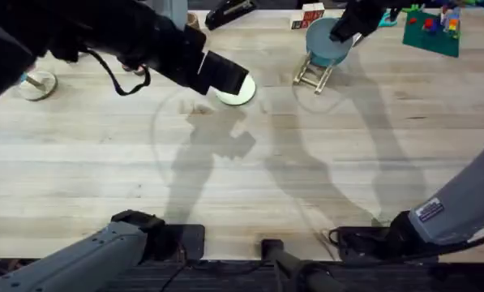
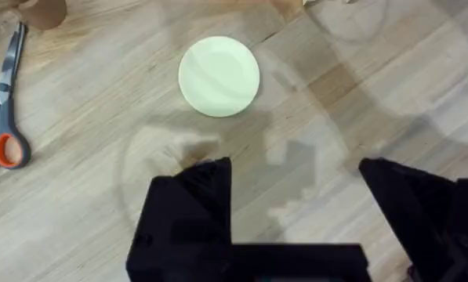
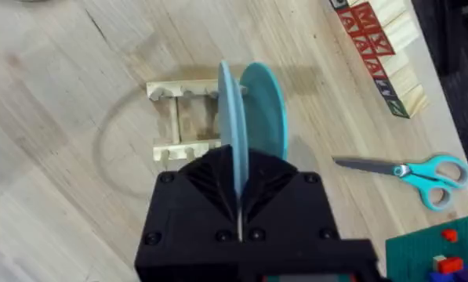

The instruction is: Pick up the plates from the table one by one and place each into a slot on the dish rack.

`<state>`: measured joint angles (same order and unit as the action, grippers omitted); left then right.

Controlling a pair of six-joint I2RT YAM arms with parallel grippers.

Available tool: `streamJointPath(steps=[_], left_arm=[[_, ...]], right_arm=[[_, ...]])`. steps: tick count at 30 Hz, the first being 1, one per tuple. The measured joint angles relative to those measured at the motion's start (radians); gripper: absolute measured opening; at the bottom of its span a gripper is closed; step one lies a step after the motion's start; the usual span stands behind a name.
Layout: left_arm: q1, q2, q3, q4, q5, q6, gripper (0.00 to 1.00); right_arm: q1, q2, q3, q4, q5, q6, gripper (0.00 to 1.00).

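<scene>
A cream plate (image 2: 218,76) lies flat on the table (image 1: 250,178), partly under my left gripper (image 1: 228,79) in the overhead view. That gripper (image 2: 296,200) hovers just short of the plate, open, with nothing between its black fingers (image 2: 190,207). At the far right, my right gripper (image 3: 237,188) is shut on the rim of a light blue plate (image 3: 232,117), held upright over the wooden dish rack (image 3: 179,125). A darker teal plate (image 3: 265,117) stands in the rack right behind it. Whether the blue plate sits in a slot is hidden.
Orange-handled scissors (image 2: 2,129) lie left of the cream plate. Teal scissors (image 3: 410,172), letter blocks (image 3: 379,47) and a green baseplate with bricks (image 1: 430,28) are near the rack (image 1: 313,75). A small round base with a peg sits far left.
</scene>
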<state>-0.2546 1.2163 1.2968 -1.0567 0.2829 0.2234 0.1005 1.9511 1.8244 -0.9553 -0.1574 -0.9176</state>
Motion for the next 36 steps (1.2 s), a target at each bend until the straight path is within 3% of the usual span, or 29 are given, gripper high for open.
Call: streamJointPath(steps=[32, 36], left_arm=[[0.0, 0.0, 0.0, -0.002, 0.0, 0.0, 0.993], [0.0, 0.0, 0.0, -0.002, 0.0, 0.0, 0.993]], right_arm=[[-0.001, 0.06, 0.002, -0.008, 0.0, 0.0, 0.031], [-0.001, 0.06, 0.002, -0.008, 0.0, 0.0, 0.117]])
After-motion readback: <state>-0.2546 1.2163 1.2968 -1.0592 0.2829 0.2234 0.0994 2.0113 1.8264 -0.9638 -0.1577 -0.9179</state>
